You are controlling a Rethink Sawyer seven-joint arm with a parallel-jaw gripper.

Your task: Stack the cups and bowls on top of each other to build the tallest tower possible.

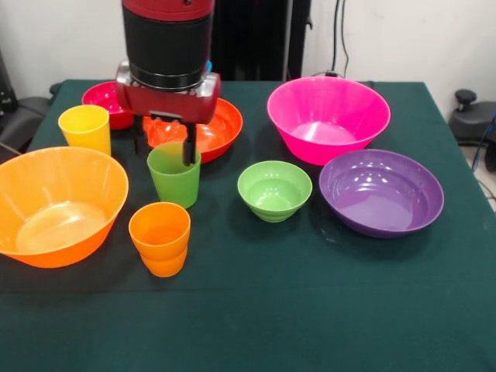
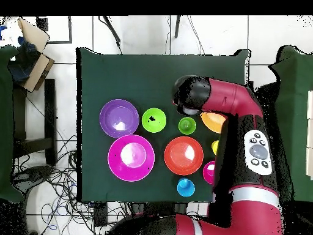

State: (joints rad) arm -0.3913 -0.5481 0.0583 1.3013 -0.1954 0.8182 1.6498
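Robotics lab, red Sawyer arm (image 2: pixel 244 141) at a green-clothed table (image 2: pixel 122 73), loose cables (image 2: pixel 61 183) on tiled floor (image 2: pixel 134 33), well beyond the gripper (image 1: pixel 167 143)

My arm (image 2: pixel 244 141) is red and black; the cloth (image 1: pixel 310 310) dark green; bowls pink (image 1: pixel 328 118), purple (image 1: pixel 381 192), orange (image 1: pixel 58 203).

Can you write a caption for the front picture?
Gripper above the orange cup, bowls and cups spread over the table.
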